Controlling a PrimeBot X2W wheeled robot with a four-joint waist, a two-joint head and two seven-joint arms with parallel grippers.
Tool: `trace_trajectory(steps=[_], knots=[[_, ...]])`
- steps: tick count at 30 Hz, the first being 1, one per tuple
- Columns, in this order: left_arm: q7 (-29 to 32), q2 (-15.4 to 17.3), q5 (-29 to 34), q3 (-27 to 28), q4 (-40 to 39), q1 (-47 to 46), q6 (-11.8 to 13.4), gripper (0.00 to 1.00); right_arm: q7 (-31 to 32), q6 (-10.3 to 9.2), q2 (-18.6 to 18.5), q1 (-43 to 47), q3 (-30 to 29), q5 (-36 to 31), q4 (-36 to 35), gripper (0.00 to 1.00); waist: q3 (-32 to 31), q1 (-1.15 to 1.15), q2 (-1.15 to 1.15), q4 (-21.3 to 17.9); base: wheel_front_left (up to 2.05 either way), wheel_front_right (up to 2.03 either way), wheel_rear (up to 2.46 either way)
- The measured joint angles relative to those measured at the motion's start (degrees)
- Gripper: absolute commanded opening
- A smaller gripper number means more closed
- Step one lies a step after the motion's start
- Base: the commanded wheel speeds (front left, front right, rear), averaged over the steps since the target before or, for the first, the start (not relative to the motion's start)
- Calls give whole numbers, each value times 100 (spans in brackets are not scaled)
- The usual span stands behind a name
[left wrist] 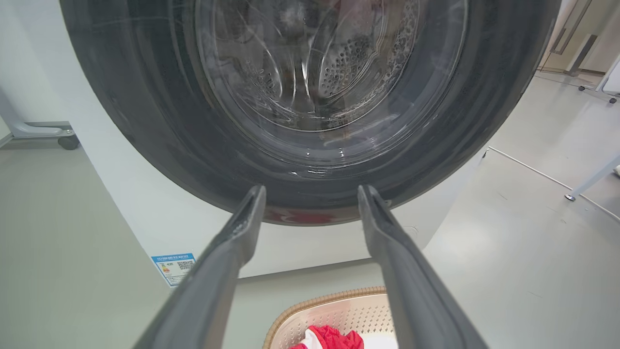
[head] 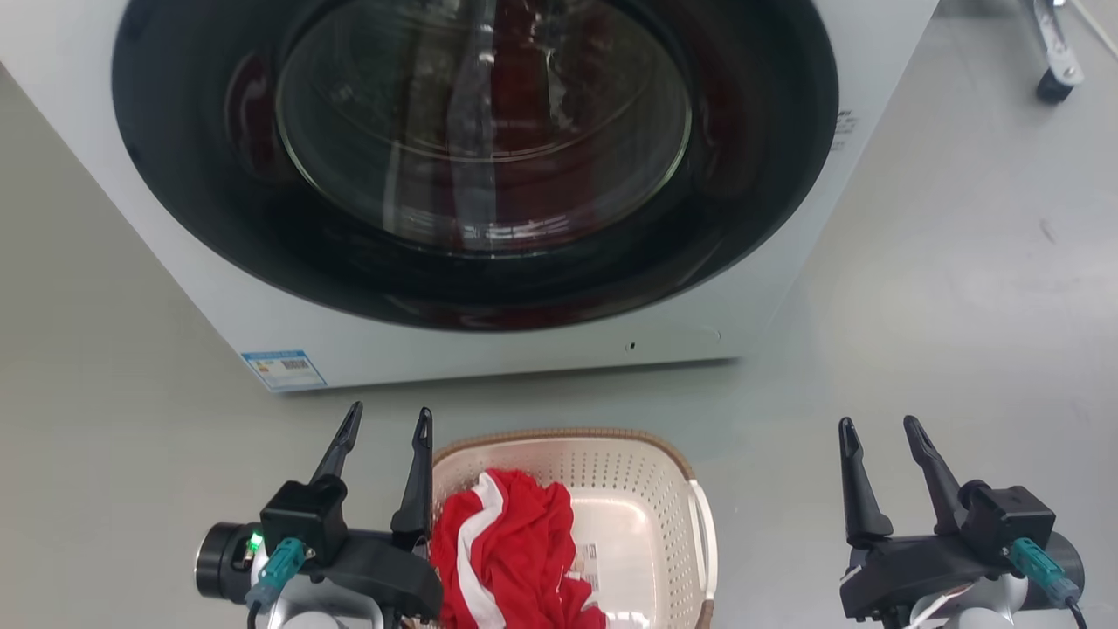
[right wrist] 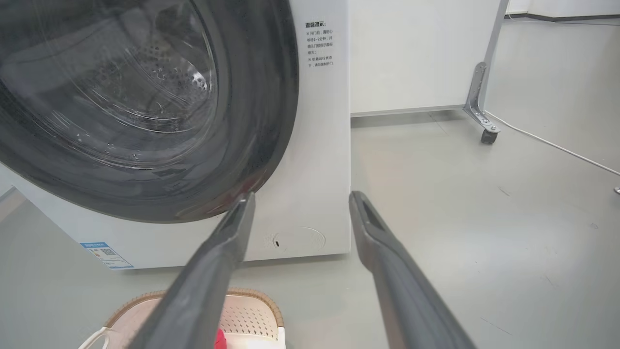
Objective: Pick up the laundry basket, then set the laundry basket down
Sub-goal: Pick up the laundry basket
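the laundry basket [head: 611, 472] is sitting on the floor [head: 961, 306] before the washer [head: 769, 288], lying just right of the left gripper [head: 389, 411], farther from the right gripper [head: 878, 423], both spread open and empty.

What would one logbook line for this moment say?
basket: on floor, before washer, red cloth inside | left fingers: open, by basket | right fingers: open, apart
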Motion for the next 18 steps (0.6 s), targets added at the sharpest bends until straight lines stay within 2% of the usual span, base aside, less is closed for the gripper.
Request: trace_trajectory(steps=[11,18], knots=[[109,-97,-52,-11,350,-500,-57,100,2,59,107,-477,59,18,277,100,825,1,0,7,0,0,0],[212,-156,-142,35,742,-1047,-146,100,67,179,151,-1016,110,48,569,100,1457,0,0,21,0,0,0]])
